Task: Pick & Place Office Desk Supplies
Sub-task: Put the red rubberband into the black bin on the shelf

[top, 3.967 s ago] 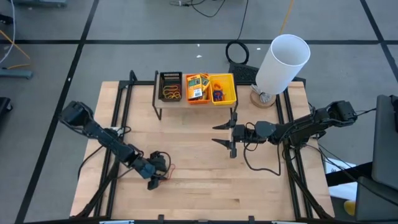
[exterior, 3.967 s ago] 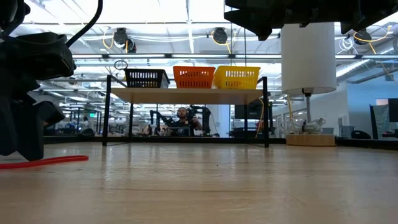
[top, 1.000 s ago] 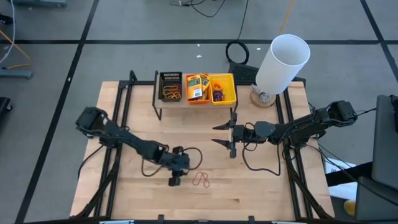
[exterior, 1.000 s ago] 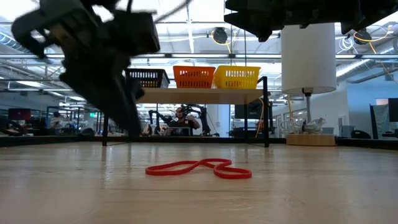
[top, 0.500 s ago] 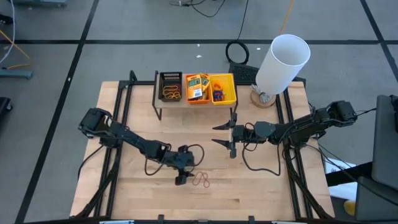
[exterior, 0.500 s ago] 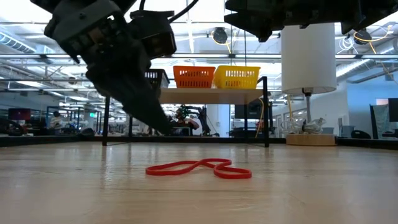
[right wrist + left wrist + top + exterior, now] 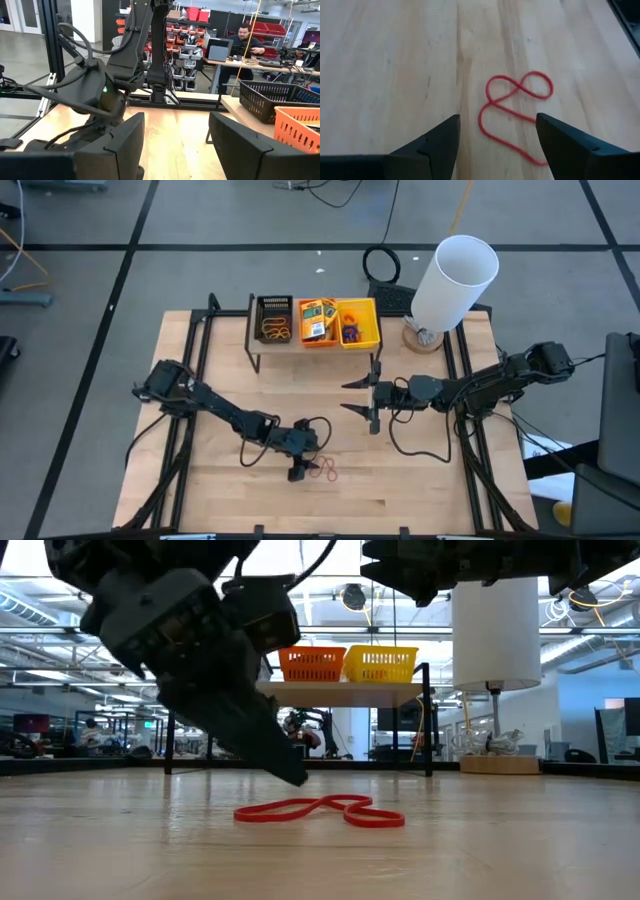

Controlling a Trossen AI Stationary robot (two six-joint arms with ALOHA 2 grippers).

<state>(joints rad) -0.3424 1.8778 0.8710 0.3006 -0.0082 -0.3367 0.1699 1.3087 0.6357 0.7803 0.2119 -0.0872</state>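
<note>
One thin red rubber-band loop [image 7: 516, 116], twisted figure-eight, lies on the pale wood-grain tabletop [image 7: 390, 75] beneath the released left gripper [image 7: 496, 145].

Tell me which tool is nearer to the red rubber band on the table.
Left. The left tool hangs open right beside the red rubber band, while the right tool waits farther off, toward the bins.

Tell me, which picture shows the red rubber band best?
The left wrist view: the red rubber band lies right of centre in it, twisted, between the open left gripper's fingers. The low view shows it edge-on, the high view as a speck; the right wrist view misses it.
</note>
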